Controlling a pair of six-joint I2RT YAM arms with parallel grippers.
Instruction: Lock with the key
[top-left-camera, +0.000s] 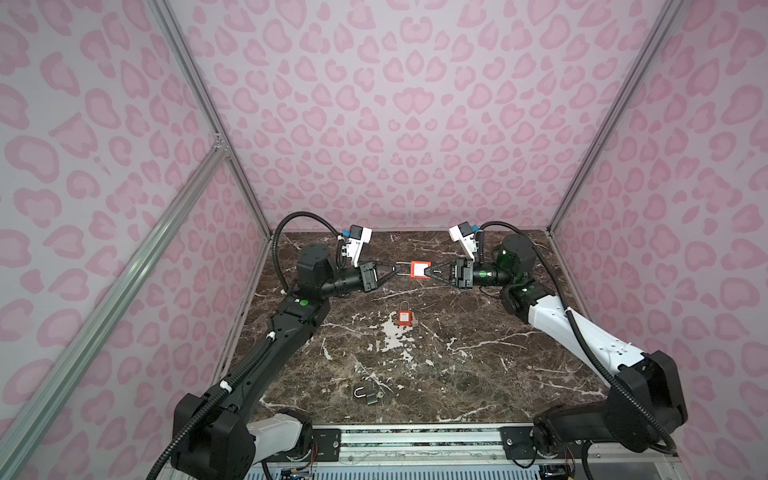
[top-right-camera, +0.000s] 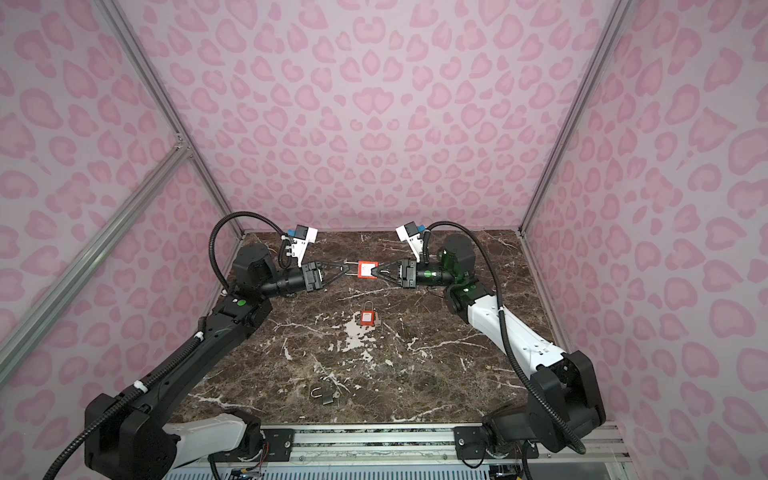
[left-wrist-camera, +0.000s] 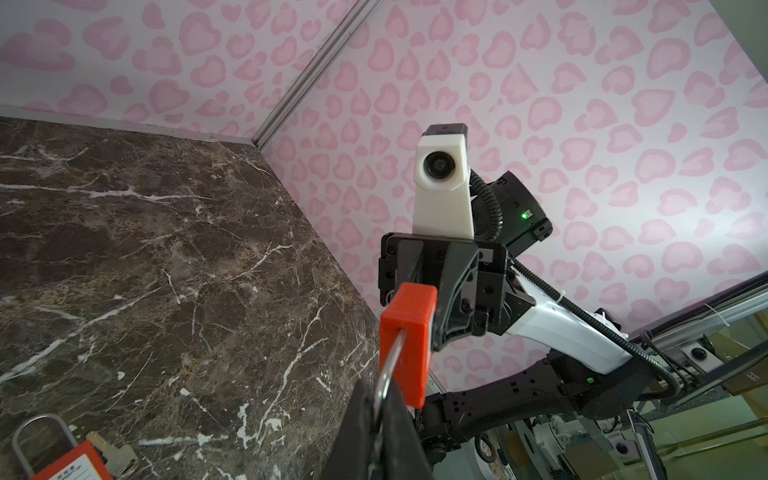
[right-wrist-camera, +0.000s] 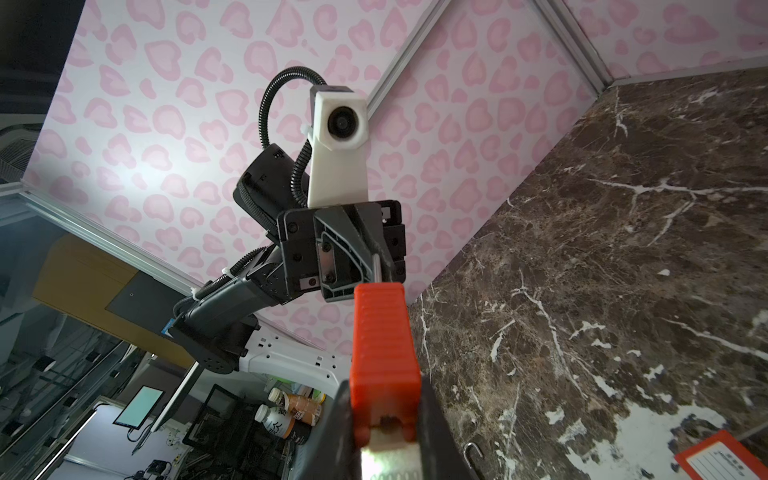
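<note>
Left jaws tight on shackle (left-wrist-camera: 390, 363), right jaws around red padlock (top-left-camera: 415, 263) — white label (top-left-camera: 417, 271) unreadable

Pale pink wall panels printed with darker pink heart-like blotches (top-left-camera: 415, 104) close in three sides. They meet at the corners along slim silver aluminium frame bars (top-left-camera: 195, 83), and a slanted silver brace (top-left-camera: 124, 276) crosses the left wall. Below lies a dark brown marble tabletop veined in white (top-left-camera: 478, 374), with a silver slotted rail (top-left-camera: 415, 442) along its near edge. The light is soft and even. In the right wrist view, beyond the enclosure, a lit flat monitor (right-wrist-camera: 137, 405) and a few plastic bottles (right-wrist-camera: 291, 409) stand in a dimmer room.
</note>
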